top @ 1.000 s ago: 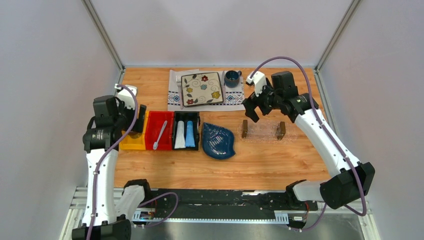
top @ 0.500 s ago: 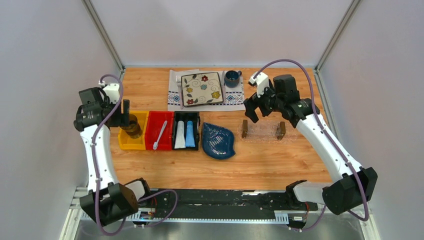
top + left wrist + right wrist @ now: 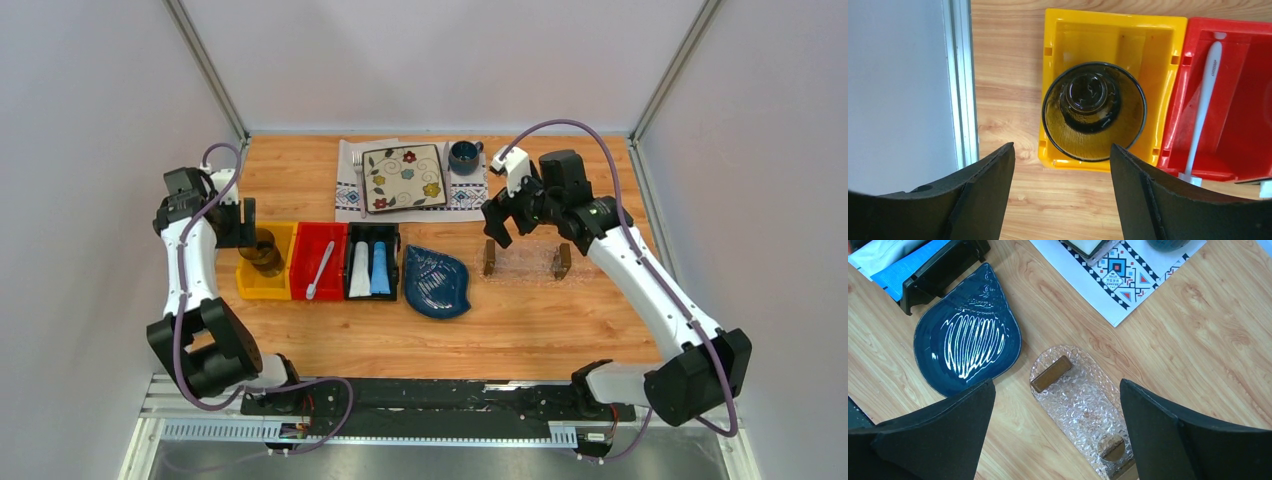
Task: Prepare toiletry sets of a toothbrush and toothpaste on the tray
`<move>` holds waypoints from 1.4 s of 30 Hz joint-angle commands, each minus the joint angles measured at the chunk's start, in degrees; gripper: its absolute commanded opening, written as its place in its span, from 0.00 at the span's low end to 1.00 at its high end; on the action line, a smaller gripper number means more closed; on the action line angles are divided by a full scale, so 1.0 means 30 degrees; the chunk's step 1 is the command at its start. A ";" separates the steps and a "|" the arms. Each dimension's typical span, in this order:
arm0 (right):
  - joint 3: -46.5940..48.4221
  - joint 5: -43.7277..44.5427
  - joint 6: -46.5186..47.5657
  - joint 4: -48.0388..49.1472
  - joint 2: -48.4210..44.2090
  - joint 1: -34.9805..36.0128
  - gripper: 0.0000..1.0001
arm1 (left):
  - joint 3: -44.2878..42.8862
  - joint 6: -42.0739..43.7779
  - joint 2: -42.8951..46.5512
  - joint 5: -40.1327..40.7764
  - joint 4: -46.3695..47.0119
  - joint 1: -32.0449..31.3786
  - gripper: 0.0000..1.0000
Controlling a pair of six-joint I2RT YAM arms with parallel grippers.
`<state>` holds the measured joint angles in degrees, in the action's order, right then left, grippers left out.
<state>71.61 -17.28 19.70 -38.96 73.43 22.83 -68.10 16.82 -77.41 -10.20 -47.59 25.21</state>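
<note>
The pale toothbrush [image 3: 320, 270] lies in the red bin [image 3: 313, 248], also seen in the left wrist view as the toothbrush [image 3: 1204, 100]. Two toothpaste tubes, white [image 3: 359, 271] and light blue [image 3: 380, 269], lie in the black bin [image 3: 371, 236]. The clear tray [image 3: 525, 263] with brown end blocks sits right of centre, nothing lying in it. My left gripper [image 3: 243, 224] hangs open by the yellow bin [image 3: 1063, 40], nothing between its fingers [image 3: 983, 195]. My right gripper [image 3: 1057, 383] is open above the tray [image 3: 1083, 407], holding nothing.
An amber glass [image 3: 1093, 110] stands in the yellow bin. A dark blue leaf dish [image 3: 437, 282] lies between the black bin and the tray. At the back are a patterned placemat [image 3: 350, 195], a flowered plate [image 3: 403, 177] and a dark cup [image 3: 463, 156]. The metal frame rail [image 3: 959, 85] runs close on the left.
My left arm has swung back and left, from over the yellow bin toward the table's left edge, uncovering the glass. The right gripper has stayed over the tray.
</note>
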 commanded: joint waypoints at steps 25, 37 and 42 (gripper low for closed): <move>0.0914 -0.0188 0.0405 -0.1369 0.1423 0.0505 1.00 | -0.1501 0.0254 -0.5282 -0.1230 0.1656 0.0415 0.50; 0.0328 -0.0100 0.0404 -0.0988 0.1218 0.0505 1.00 | -0.1003 0.0077 -0.4375 -0.2226 0.1070 0.0414 0.43; 0.0064 -0.0100 0.0405 -0.0783 0.1188 0.0505 1.00 | -0.0594 0.0107 -0.3672 -0.2490 0.0836 0.0414 0.42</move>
<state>71.83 -18.04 20.36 -43.51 78.02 23.97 -70.76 16.86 -92.33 -15.11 -44.07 26.02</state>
